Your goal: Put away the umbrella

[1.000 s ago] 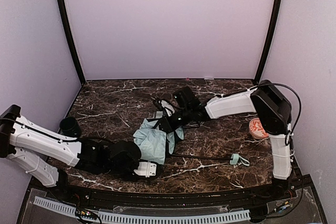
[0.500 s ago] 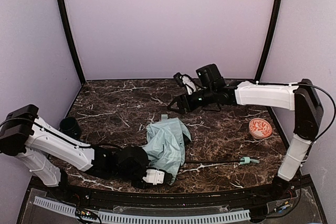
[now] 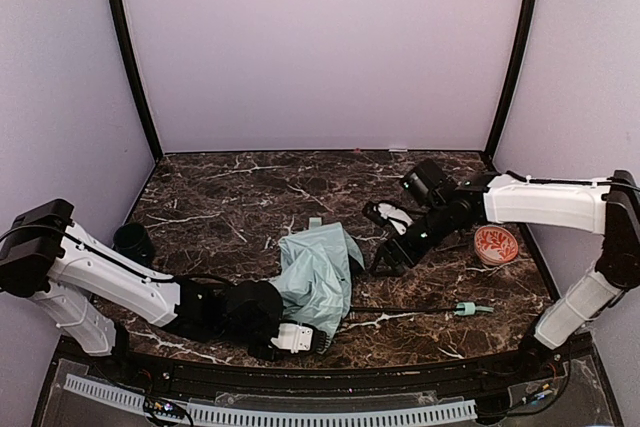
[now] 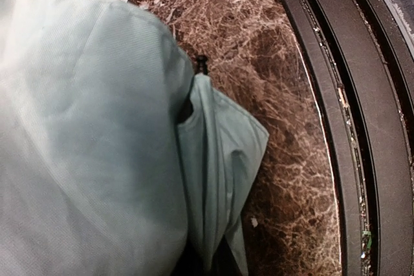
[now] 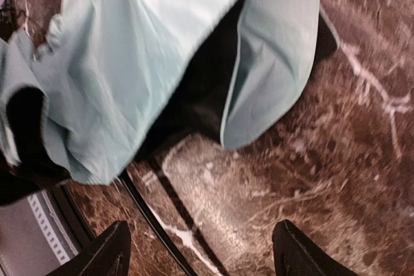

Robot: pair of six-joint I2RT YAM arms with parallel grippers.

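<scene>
The umbrella lies half-collapsed at the table's near middle, pale mint fabric bunched up. Its thin black shaft runs right to the small mint handle. My left gripper is at the fabric's near edge, shut on a pinched fold of it. In the left wrist view the mint fabric fills the left half of the frame and hides the fingers. My right gripper hovers open just right of the fabric, holding nothing. Its wrist view shows the fabric ahead and the shaft crossing between the fingertips.
An orange patterned bowl sits at the right, beside the right forearm. A black cup stands at the left edge behind the left arm. The table's black front rail runs close to the left gripper.
My right gripper let go of the fabric, swung up toward the back, then came down open to the umbrella's right side. The left arm dragged the fabric slightly right, then held still.
</scene>
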